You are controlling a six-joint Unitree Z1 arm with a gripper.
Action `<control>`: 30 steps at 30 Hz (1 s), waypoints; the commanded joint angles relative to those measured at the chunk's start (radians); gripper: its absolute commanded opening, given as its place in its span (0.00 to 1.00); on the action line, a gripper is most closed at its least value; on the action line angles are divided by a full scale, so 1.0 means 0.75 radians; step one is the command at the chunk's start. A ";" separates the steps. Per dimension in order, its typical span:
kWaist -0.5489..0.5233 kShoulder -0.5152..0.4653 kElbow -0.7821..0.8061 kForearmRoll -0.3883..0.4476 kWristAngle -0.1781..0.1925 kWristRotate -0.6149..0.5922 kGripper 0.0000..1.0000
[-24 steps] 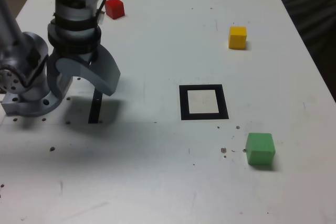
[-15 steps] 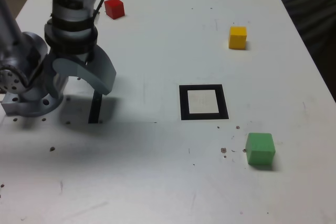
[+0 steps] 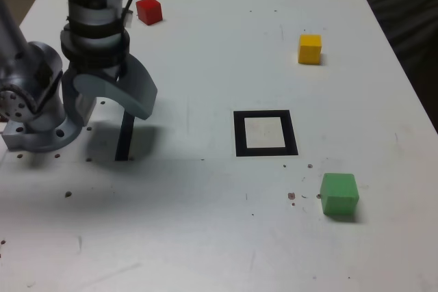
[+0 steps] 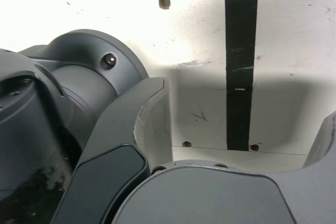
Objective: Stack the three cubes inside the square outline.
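Three cubes, loose: red [image 3: 149, 11] far, yellow [image 3: 310, 49] beyond the frame [image 3: 240, 134], green [image 3: 339, 194] nearer; my gripper [image 4: 244, 129], spread wide and empty, risks knocking the smaller ones by descending off-centre.

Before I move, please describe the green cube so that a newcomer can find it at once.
On the white table, find the thick black square outline. The green cube sits outside it, lower and further toward the exterior view's right. Unlike the red and yellow cubes, it lies nearer than the outline.
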 commanded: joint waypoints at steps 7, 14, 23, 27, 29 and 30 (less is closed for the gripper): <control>0.144 -0.019 -0.016 0.050 0.037 0.134 1.00; 0.417 -0.009 -0.087 0.081 0.080 0.355 1.00; 0.755 0.083 -0.239 0.113 0.130 0.592 1.00; 0.898 0.160 -0.327 0.125 0.154 0.682 1.00; 0.963 0.200 -0.377 0.133 0.161 0.720 1.00; 0.993 0.221 -0.403 0.137 0.164 0.737 1.00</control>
